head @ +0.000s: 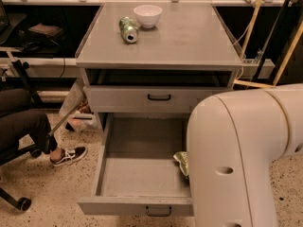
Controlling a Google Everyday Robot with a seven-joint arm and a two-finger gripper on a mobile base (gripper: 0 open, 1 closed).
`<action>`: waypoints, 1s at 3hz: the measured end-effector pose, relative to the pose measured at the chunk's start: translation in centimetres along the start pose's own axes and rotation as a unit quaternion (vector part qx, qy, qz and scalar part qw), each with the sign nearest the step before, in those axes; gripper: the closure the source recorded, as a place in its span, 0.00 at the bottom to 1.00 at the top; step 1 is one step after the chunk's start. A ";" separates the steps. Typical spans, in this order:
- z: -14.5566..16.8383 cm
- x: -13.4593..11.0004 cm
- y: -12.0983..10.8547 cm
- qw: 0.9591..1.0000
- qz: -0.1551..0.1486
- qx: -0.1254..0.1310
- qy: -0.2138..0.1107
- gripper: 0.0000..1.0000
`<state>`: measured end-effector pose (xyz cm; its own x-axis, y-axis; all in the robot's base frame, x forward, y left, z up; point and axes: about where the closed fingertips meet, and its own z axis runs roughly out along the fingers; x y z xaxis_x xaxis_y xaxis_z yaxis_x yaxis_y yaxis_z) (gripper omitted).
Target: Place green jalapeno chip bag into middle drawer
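Note:
The green jalapeno chip bag (182,162) lies at the right side of the open middle drawer (134,205), on or just above its grey floor. Only its left end shows past the big white arm housing (236,155). The drawer is pulled far out, with its small dark handle (158,211) at the front. My gripper is hidden behind the arm housing, somewhere at the drawer's right side by the bag.
The shallower drawer front with a black handle (159,97) is shut above. A crushed green soda can (128,30) and a white bowl (147,15) sit on the cabinet top (189,41). A seated person's leg and shoe (68,156) are at the left.

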<state>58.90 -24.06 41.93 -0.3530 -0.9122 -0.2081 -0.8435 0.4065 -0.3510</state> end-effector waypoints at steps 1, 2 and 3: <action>0.0 0.0 0.0 1.000 0.000 0.000 0.000 0.12; 0.0 0.0 0.0 1.000 0.000 0.000 0.000 0.00; 0.0 0.0 0.0 1.000 0.000 0.000 0.000 0.00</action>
<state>58.90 -24.05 41.93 -0.3529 -0.9122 -0.2081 -0.8436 0.4064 -0.3510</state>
